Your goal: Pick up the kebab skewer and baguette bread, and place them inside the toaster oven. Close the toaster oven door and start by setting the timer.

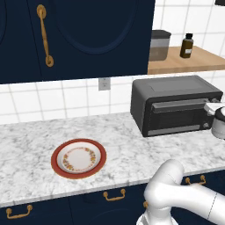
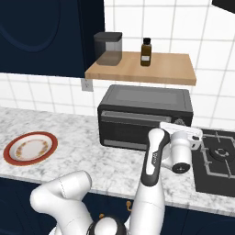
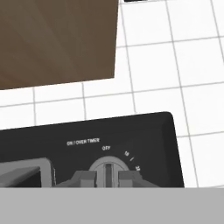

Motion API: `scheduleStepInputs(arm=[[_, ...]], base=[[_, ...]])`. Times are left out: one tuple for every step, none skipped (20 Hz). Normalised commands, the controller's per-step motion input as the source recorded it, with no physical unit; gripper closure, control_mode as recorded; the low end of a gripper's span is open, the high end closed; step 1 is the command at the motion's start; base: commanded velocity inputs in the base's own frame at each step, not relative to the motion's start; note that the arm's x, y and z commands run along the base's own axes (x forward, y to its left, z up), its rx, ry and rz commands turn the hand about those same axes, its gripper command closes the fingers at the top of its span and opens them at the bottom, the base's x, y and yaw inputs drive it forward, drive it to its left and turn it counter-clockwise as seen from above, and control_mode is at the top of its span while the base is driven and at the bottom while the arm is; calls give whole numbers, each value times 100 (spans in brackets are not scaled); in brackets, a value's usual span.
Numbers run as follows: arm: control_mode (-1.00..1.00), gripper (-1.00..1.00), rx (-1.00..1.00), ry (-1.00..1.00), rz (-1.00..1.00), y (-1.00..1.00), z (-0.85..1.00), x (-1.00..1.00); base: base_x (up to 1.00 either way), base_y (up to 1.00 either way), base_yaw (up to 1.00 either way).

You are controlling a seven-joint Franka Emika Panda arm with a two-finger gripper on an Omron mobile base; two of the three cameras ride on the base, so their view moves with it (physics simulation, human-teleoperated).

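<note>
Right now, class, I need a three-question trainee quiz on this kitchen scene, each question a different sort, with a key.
1. True or false: the toaster oven door is open.
2. The plate holds: A) bread, B) a skewer, C) nothing.
3. Fill in: in the hand view, the gripper fingertips sit on either side of the timer ____.

Key: 1 false; 2 C; 3 knob. The toaster oven stands under the wooden shelf.
</note>
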Motion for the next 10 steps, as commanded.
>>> scheduleStepInputs(arm=[[-100,100,7,-2,-1,25,25,26],[-100,100,7,-2,-1,22,26,24],[-100,100,8,-1,-2,21,29,22],[-100,100,9,-1,-2,21,28,20],[-100,100,10,-2,-2,21,29,17],[-100,100,10,-2,-2,21,26,14],[-100,100,11,-2,-2,26,28,15],[-100,100,10,-2,-2,26,29,15],[-100,100,11,-2,-2,29,28,14],[-100,100,10,-2,-3,31,29,16]], base=[[0,0,0],[0,0,0],[0,0,0],[0,0,0],[0,0,0],[0,0,0],[0,0,0],[0,0,0],[0,0,0],[0,0,0]])
